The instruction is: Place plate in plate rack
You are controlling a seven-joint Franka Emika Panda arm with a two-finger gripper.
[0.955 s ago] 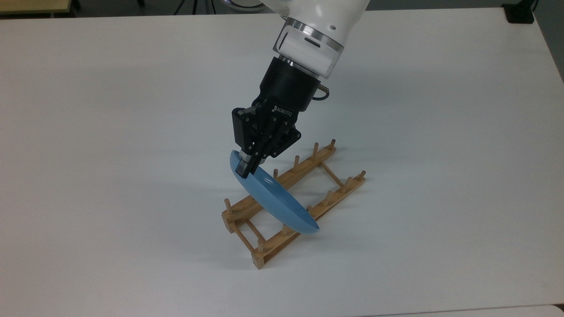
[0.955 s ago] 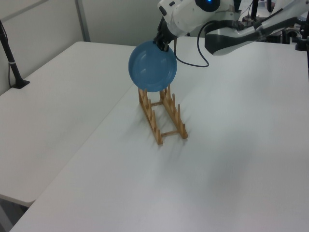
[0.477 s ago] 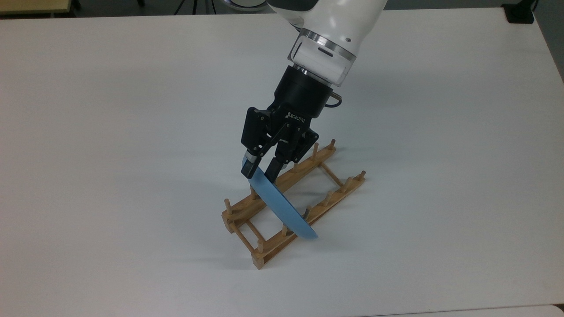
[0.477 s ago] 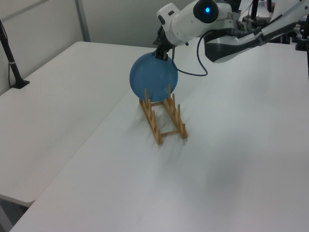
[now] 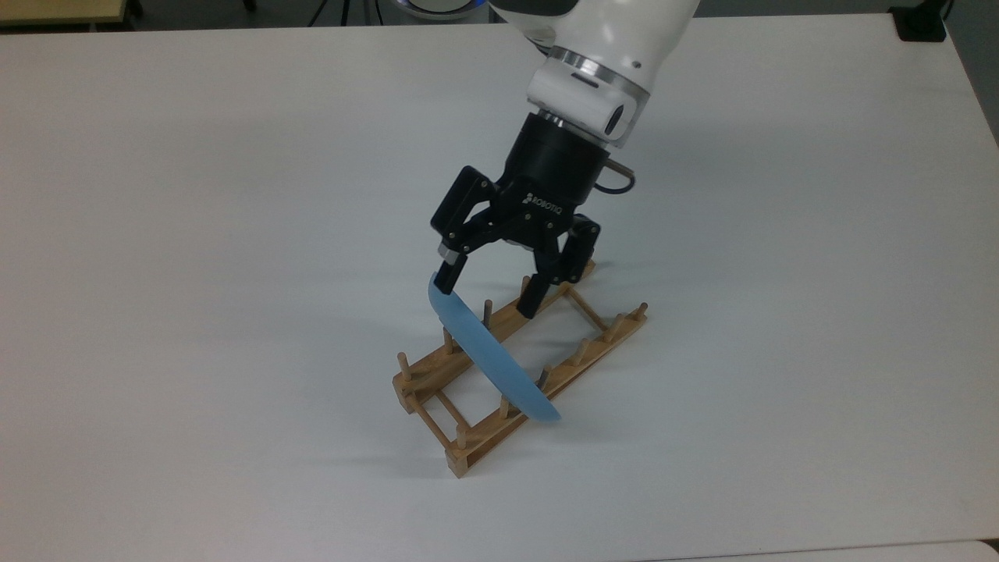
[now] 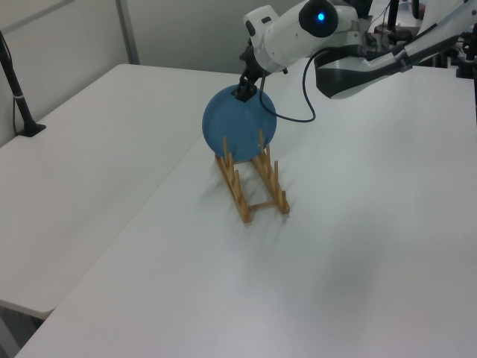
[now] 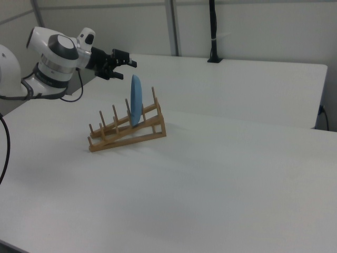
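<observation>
in the top view we see the gripper [image 5: 492,295] just above the centre of the frame, its two black fingers [image 5: 447,277] spread wide apart and pinching nothing. one fingertip sits just beside the upper edge of the plate [image 5: 493,355]; we cannot tell whether it touches. the other finger hangs over the far rail of the plate rack [image 5: 521,363], apart from the plate. the light-blue plate stands on edge, tilted, in the rack just below the frame's centre, slotted between pegs towards the rack's lower-left end. the wooden rack lies diagonally on the white table [image 5: 195,234], from lower left to upper right.

in the left view we find the plate [image 6: 240,124] in the upper middle of the frame, its round face turned towards us, standing in the far end of the rack [image 6: 250,181]. the gripper [image 6: 245,91] is at the plate's top edge, under the white arm [image 6: 298,33].

in the right view the plate [image 7: 136,107] appears edge-on, left of centre, nearly upright between the pegs of the rack [image 7: 126,128]. the gripper [image 7: 122,67] is in the upper left, its fingers apart, just above the plate's top.
</observation>
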